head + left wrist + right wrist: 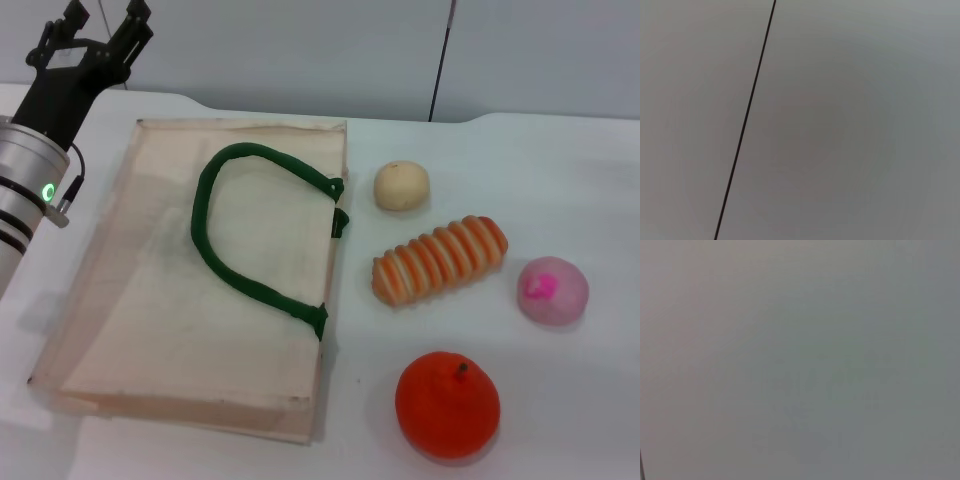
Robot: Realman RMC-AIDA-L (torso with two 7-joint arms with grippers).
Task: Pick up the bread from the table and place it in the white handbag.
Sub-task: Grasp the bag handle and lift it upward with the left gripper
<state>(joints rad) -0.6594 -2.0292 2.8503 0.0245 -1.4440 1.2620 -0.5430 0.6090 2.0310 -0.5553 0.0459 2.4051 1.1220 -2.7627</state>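
White bench (560, 170) fills the head view, with a pale grey wall behind it, split by a thin dark seam. At the far left the left end effector (100, 20) hangs raised above the bench's back corner, its dark fingers spread apart and released, holding nothing. Just to its right and nearer the robot lies the white handbag (150, 300), flat on the bench, its green rope handle (225, 250) looped across the top face. Further right of that end effector, beyond the handbag's right edge, sits a small beige bun (401, 186). Nearer the robot than the bun lies the bread (440, 260), a ridged orange-and-cream loaf set at a slant on the bench, close to the handbag but apart from it. An orange fruit (447, 405) rests nearest the robot, and a pink ball (552, 290) lies just right of the bread. Both wrist views show only grey wall. No right end effector appears anywhere.
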